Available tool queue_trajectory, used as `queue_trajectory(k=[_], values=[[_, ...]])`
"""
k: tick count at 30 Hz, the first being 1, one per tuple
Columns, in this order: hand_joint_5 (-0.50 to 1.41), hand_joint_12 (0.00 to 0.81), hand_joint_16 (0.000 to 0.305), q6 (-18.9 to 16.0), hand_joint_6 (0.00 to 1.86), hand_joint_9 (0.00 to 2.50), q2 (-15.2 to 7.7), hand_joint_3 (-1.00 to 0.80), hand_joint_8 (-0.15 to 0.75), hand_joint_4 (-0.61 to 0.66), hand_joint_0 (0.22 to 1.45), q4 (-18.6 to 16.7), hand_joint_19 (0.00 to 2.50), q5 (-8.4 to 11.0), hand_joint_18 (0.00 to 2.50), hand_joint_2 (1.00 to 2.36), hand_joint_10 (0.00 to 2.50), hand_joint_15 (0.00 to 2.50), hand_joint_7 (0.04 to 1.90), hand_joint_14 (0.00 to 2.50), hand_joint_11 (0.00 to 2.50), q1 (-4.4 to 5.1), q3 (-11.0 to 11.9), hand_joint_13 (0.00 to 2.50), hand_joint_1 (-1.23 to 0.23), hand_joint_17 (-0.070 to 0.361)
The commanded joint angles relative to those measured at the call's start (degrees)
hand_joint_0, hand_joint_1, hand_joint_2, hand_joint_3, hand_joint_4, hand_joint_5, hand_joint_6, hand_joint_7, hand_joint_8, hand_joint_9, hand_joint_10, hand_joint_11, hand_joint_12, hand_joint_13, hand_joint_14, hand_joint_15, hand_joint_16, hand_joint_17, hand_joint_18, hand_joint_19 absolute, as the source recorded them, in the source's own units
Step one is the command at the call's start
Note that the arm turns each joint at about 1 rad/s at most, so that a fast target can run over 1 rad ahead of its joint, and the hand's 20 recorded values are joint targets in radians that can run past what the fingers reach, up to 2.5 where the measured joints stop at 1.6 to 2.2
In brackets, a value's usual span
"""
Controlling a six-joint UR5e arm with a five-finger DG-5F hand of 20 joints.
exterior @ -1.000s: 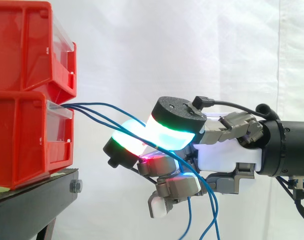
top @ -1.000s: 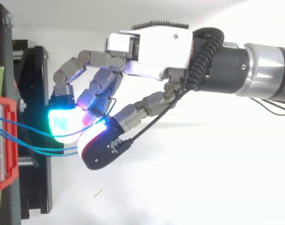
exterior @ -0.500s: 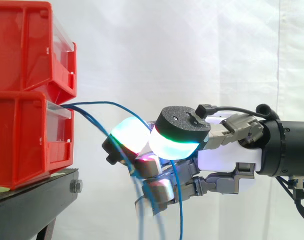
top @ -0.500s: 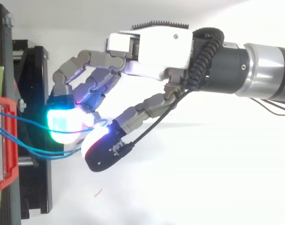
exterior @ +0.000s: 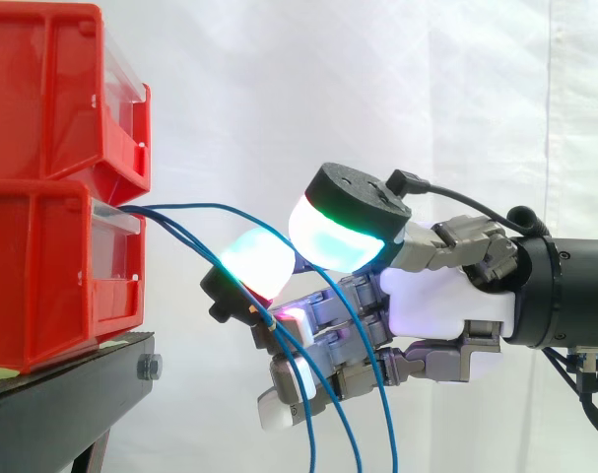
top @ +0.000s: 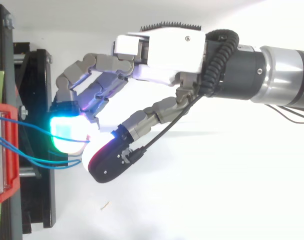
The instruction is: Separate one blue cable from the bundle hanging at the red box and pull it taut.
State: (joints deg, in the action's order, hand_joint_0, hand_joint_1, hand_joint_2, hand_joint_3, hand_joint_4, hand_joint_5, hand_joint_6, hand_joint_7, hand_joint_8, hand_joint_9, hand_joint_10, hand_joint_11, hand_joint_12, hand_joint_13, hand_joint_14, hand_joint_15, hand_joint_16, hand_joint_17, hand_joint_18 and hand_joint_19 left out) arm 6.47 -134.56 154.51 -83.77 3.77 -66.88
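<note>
Several thin blue cables [exterior: 210, 206] come out of the front of the lower red bin [exterior: 52, 266], arc to the right and hang down past my hand [exterior: 446, 305]. The hand is level with that bin, fingers curled toward it. The green-glowing thumb pad [exterior: 333, 236] sits just above and beside a cyan finger pad [exterior: 257, 258]. In the top view one cable [top: 29, 128] runs from the bin into the gap between these two pads, while the others [top: 46, 163] pass under the thumb [top: 104, 160]. All cables sag.
A second red bin [exterior: 52, 89] is stacked on the lower one. Both rest on a black stand [exterior: 72, 394] at the left. A white curtain hangs behind. The arm reaches in from the right.
The thumb pad has lifted up off the finger pad. The lower fingers have uncurled a little. The hanging cables have swung and now fall further right, across the fingers.
</note>
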Motion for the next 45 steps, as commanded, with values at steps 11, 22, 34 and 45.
queue_trajectory(k=[11, 22, 34, 45], values=[[-0.18, 0.407, 0.05, -0.14, 0.83, 0.94, 0.0, -0.34, 0.283, 0.07, 0.6, 0.0, 0.64, -0.08, 0.71, 1.01, 0.02, 0.94, 1.03, 0.03, 1.43, 0.01, 0.0, 0.86, -0.69, 0.111], [-0.15, 0.427, 0.053, -0.14, 0.87, 1.11, 0.0, -0.02, 0.294, -0.01, 0.57, 0.09, 0.62, 0.01, 0.76, 1.02, 0.02, 0.98, 1.14, 0.02, 1.52, 0.01, 0.0, 0.94, -0.68, 0.119], [-0.15, 0.419, 0.052, -4.1, 0.87, 1.14, 0.0, -0.06, 0.284, 0.0, 0.58, 1.41, 0.61, 0.01, 0.75, 1.02, 0.01, 1.07, 1.12, 0.02, 1.66, 0.09, 0.0, 1.02, -0.69, 0.116], [-0.16, 0.392, 0.048, -12.1, 0.87, 1.08, 0.0, -0.08, 0.291, 0.0, 0.59, 1.76, 0.61, -0.17, 0.72, 1.03, 0.02, 1.11, 1.12, 0.02, 1.58, 0.27, 0.0, 1.02, -0.68, 0.108]])
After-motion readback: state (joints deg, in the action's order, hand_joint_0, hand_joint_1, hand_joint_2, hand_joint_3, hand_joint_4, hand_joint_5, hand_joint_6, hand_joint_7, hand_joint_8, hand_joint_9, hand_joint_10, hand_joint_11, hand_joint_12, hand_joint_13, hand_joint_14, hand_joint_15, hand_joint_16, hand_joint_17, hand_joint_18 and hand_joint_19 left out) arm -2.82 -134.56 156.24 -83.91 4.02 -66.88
